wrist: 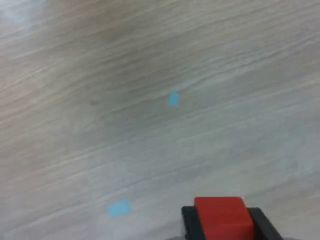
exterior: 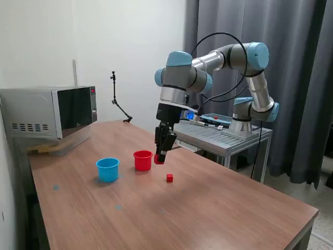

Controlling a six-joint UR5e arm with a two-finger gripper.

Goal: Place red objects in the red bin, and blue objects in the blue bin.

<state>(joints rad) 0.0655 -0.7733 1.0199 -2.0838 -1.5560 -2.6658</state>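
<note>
You have a red cube [wrist: 221,218] pinched between the gripper [exterior: 160,158] fingers; the wrist view shows the black pads pressed against its two sides, so the jaws are clamped on it and nothing else. The gripper hangs just beside the red cup [exterior: 142,160], on the exterior view's right of its rim and low, about level with the cup's wall, so by my reading the cube is not yet over the opening and you will need some height before you cross the rim, or you may nudge the cup. A second red cube [exterior: 169,178] sits alone on the table [exterior: 218,208], near the cup and apart from it, waiting its turn. The blue cup [exterior: 107,169] stands just to the exterior view's left of the red one, close enough that a careless release could land in the wrong one. No blue cubes show in either view.
</note>
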